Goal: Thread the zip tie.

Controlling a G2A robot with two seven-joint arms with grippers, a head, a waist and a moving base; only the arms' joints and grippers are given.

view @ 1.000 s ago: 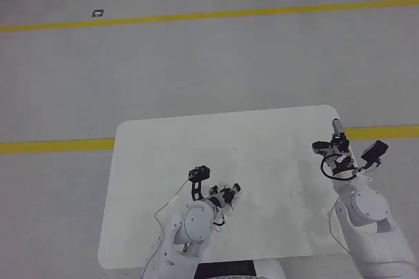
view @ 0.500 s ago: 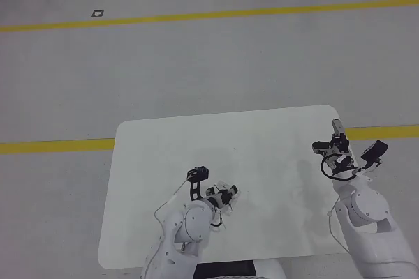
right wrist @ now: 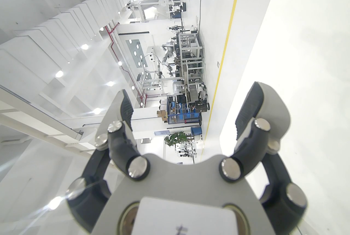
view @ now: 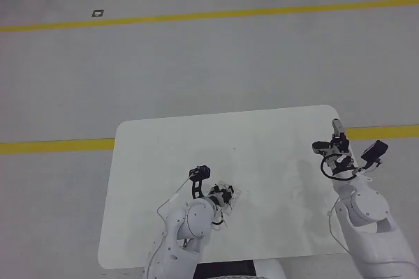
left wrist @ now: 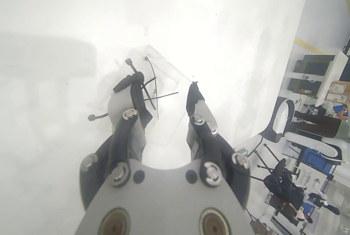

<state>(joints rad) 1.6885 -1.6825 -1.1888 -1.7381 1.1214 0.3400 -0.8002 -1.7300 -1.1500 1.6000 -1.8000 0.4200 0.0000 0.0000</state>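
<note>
Since the left tool [left wrist: 165,83] has crept in over the last second, it now sits released right over the zip ties [left wrist: 149,91] on the clear tray [left wrist: 169,69], front-middle of the surface [view: 265,139]. Grab looks imminent, and the right tool [right wrist: 188,96] idles released too.

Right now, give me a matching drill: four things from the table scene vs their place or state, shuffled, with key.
1. thin black plastic zip ties
2. clear flat plastic tray
3. left gripper
4. right gripper

A. open and empty, by the edge of the white table
B. crossed loosely in the tray
C. open, over the zip ties
D. flat on the table under the left gripper

Pairs: 1-B, 2-D, 3-C, 4-A.
</note>
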